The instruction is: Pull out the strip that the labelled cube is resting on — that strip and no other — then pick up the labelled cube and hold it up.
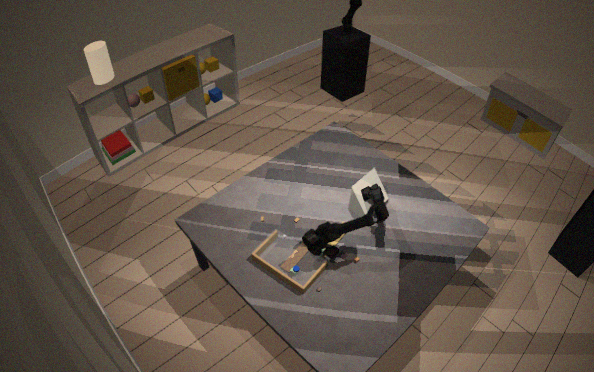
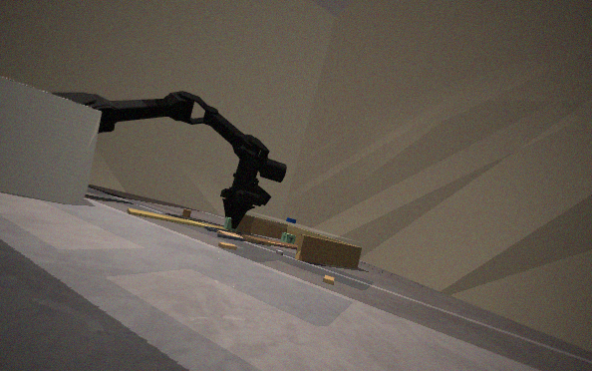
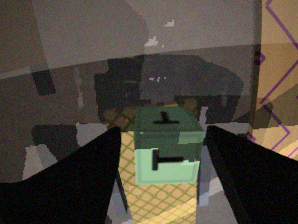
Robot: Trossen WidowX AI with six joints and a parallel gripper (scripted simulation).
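A green cube (image 1: 324, 251) (image 2: 228, 222) (image 3: 168, 162) marked with a black T rests on the far end of a yellow strip with green cross-hatching (image 1: 336, 241) (image 2: 164, 217) (image 3: 165, 207). My gripper (image 2: 235, 226) (image 3: 164, 133) is lowered around the cube and partly open. One finger is on each side of it. In the wrist view a gap shows between the left finger and the cube; the right finger is very near the cube, and contact cannot be told. The cube still sits on the strip.
A strip with purple zigzags (image 3: 280, 75) lies to the right. A wood-walled enclosure (image 1: 277, 272) (image 2: 329, 250) stands beyond the gripper, with a second green block (image 2: 288, 237) and a blue object (image 1: 296, 268) (image 2: 291, 219). Small wooden blocks (image 1: 296, 220) (image 2: 227, 245) lie around.
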